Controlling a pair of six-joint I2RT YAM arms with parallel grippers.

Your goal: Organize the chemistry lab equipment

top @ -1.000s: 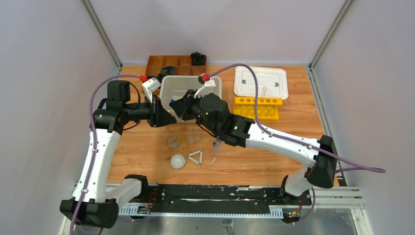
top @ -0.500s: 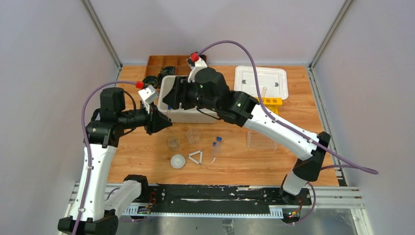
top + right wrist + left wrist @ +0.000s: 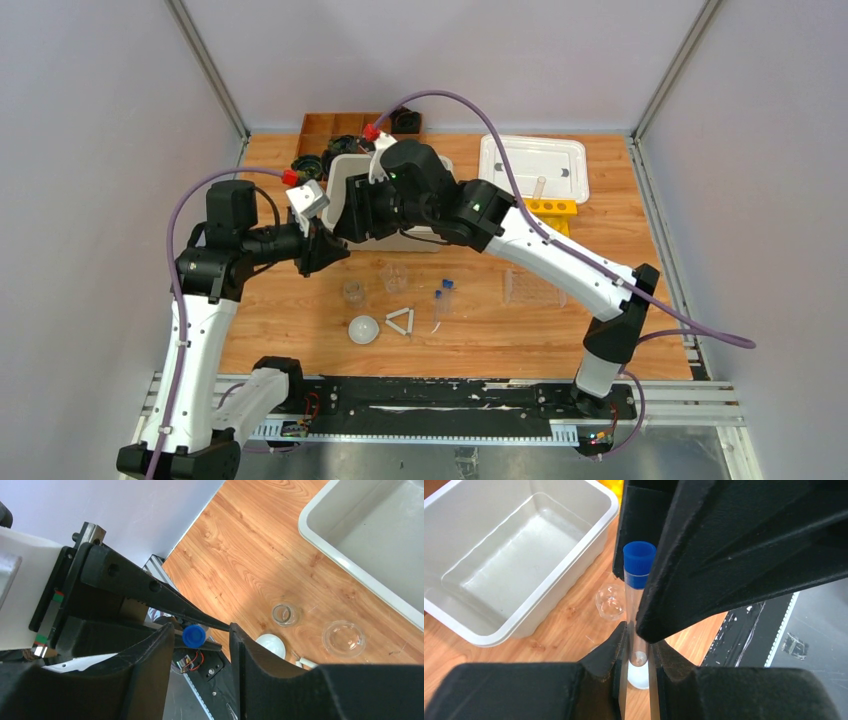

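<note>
My left gripper [image 3: 334, 250] is shut on a thin clear blue-capped tube [image 3: 638, 580], held above the table; in the left wrist view the jaws [image 3: 639, 647] pinch its lower end. My right gripper [image 3: 347, 216] is open, its fingers either side of the tube's blue cap [image 3: 193, 635] without closing on it. On the table lie two small clear beakers [image 3: 353, 291] [image 3: 394, 277], a white dome [image 3: 364, 329], a white triangle [image 3: 401, 321], two more capped tubes [image 3: 440, 303] and a clear plastic rack [image 3: 530, 288]. The yellow rack [image 3: 551, 208] is partly hidden behind the right arm.
A white bin [image 3: 344, 178] stands behind the grippers and shows in the left wrist view [image 3: 555, 599]. A white lid [image 3: 533, 165] lies at the back right. The brown wooden divided tray [image 3: 335, 125] with black coiled objects is at the back.
My right arm has turned its gripper and shifted it slightly, bringing its open fingers around the tube's cap. The left gripper pulled slightly left with the tube. The clear rack is uncovered.
</note>
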